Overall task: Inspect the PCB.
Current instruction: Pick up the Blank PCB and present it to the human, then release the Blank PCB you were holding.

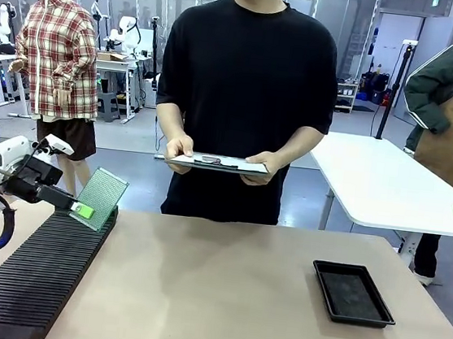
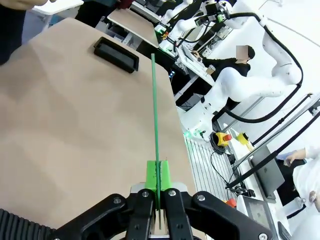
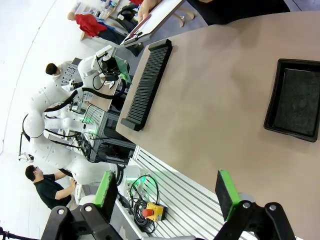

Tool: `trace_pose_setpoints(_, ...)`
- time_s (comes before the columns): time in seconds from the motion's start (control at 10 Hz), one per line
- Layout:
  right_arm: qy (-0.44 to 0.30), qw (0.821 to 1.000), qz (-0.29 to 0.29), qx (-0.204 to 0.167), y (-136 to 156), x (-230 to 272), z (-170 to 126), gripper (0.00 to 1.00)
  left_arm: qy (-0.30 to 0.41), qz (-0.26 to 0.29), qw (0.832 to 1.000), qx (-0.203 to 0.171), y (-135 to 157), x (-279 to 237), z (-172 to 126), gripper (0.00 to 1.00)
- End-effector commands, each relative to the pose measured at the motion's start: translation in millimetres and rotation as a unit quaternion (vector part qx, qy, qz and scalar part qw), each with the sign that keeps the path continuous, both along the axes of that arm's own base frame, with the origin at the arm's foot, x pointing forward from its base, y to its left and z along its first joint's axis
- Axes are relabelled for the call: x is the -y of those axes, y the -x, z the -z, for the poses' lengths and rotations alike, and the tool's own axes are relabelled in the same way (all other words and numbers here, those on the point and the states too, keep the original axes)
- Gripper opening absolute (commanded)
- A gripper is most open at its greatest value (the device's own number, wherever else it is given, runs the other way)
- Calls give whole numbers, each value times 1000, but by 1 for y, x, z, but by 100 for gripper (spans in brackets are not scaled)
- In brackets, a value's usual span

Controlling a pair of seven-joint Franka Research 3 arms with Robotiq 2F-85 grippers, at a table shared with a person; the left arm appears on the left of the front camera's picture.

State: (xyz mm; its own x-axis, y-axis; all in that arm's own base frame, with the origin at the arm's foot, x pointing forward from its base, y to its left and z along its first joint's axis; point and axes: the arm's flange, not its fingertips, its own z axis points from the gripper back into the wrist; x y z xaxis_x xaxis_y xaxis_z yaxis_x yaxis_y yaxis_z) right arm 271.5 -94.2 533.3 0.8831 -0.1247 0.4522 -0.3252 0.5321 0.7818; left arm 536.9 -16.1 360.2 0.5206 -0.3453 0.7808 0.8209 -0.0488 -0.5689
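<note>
Pinched by its lower edge between the pads of the left gripper (image 1: pixel 83 210): the PCB (image 1: pixel 99 197), held up tilted above the far end of the slotted black rack (image 1: pixel 34 278), clear of the table (image 1: pixel 213 283). Edge-on in the left wrist view, a thin green line (image 2: pixel 154 110) leading away from the clenched fingers. Right gripper (image 3: pixel 167 192) released, spread wide, grasping nothing, out past the table's edge. Black tray (image 1: pixel 353 293) at right, well apart from the board. Clipboard (image 1: pixel 219 163) in both of the person's hands across the table. Probably light, thin, stiff but brittle, with slick faces. Best taken at a bare margin, edge only, gentle squeeze, no bending, no pressing on the dotted face.
</note>
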Motion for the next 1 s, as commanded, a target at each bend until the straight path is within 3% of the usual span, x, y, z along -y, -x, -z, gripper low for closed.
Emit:
trace_pose_setpoints(0.0,-5,1000,-4,11,-1,1,0,100,5,5,1000,12,1,1,-2,0)
trace_pose_setpoints(0.9,-5,1000,-4,11,-1,1,0,100,5,5,1000,12,1,1,-2,0)
